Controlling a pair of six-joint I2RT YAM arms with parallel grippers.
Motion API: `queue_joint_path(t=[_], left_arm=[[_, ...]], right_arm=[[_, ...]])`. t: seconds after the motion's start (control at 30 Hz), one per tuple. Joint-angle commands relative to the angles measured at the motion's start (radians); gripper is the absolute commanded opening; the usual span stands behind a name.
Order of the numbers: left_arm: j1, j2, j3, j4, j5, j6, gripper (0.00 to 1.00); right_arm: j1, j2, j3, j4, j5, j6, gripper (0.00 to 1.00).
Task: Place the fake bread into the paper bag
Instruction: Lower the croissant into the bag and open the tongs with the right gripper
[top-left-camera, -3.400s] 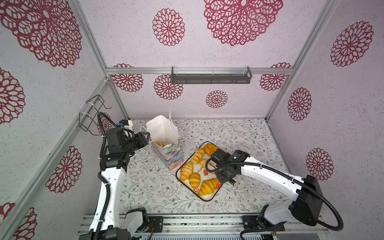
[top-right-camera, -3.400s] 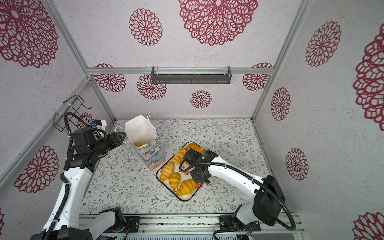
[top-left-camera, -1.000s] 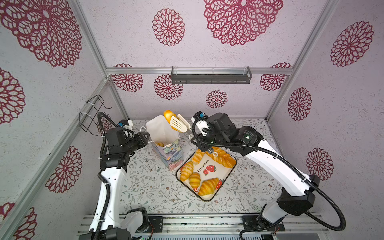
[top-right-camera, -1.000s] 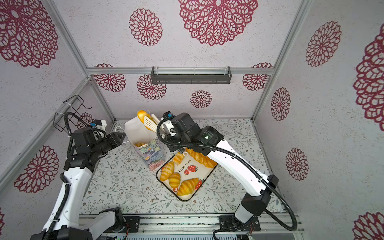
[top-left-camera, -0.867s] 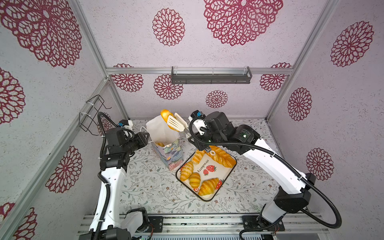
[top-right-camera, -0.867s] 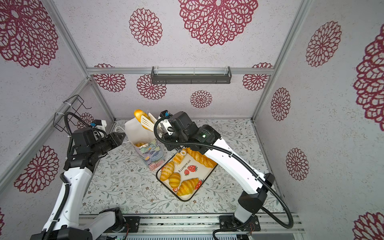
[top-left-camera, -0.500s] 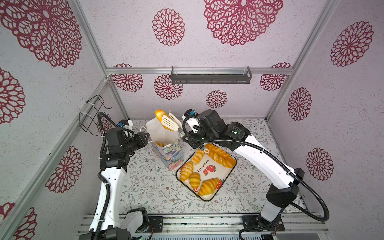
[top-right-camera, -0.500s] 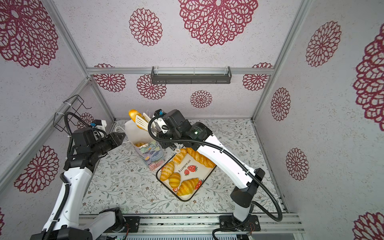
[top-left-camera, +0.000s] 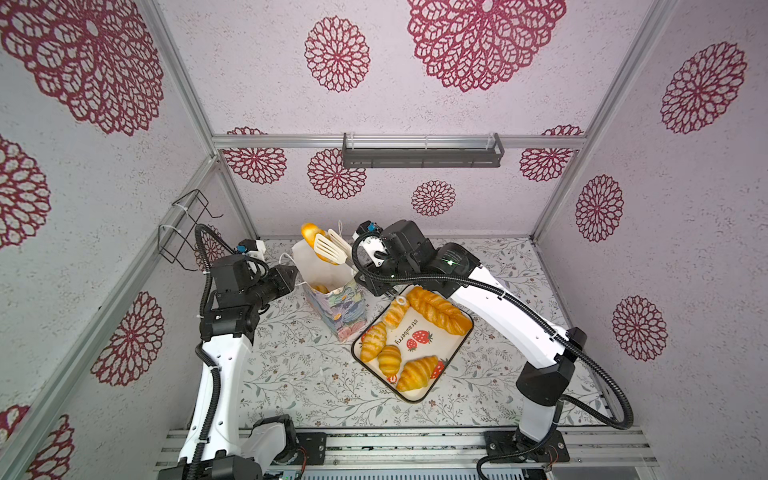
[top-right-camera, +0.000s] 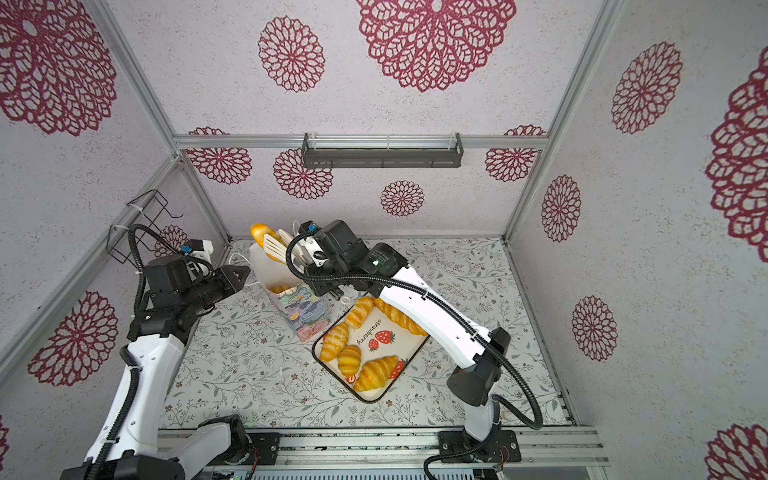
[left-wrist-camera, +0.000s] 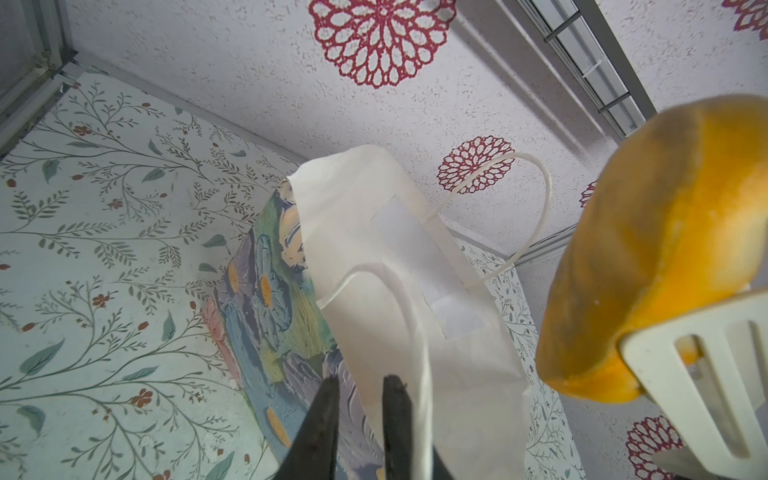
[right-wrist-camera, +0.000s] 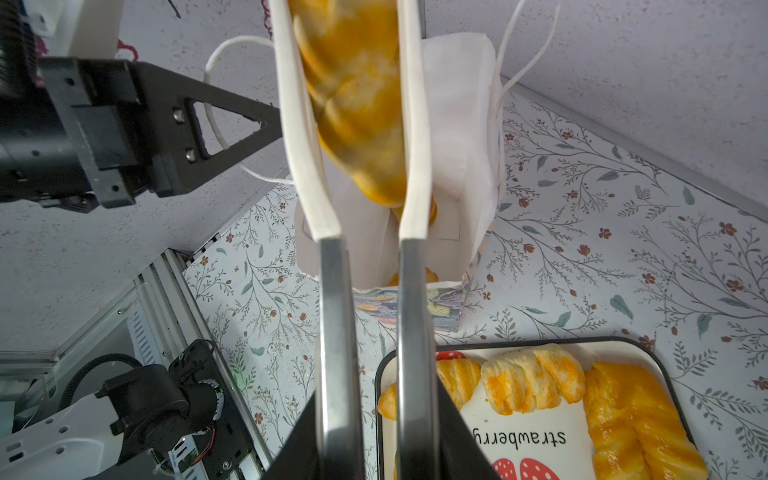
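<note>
Fake bread (top-left-camera: 312, 233): one piece, clamped in the tongs (top-left-camera: 329, 250), has drifted left; you now have it over the paper bag's (top-left-camera: 337, 309) far rim.
Right tool (right-wrist-camera: 376, 440): clenched on the tongs' handles.
Left tool (left-wrist-camera: 361, 415): still at the bag's left rim; you cannot tell whether it pinches.

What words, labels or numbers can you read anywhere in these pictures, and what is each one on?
"strawberry": printed in dark letters on the white floor of the strawberry-print tray, beside the painted strawberries; it shows in both top views and reads upside down in the right wrist view.
The paper bag carries only a painted flower print, no words.
No other text, brand or number is readable in any view.
</note>
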Motion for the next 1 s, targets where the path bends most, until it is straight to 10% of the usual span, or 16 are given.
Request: queue_joint_path(t=[0.0, 0.97], left_arm=[[0.000, -0.012, 0.004, 0.014, 0.003, 0.007, 0.20], [-0.003, -0.020, 0.004, 0.016, 0.003, 0.007, 0.00]], right_arm=[[0.005, -0.004, 0.044, 0.041, -0.009, -0.003, 0.33], [0.006, -0.032, -0.055, 0.048, 0.015, 0.000, 0.36]])
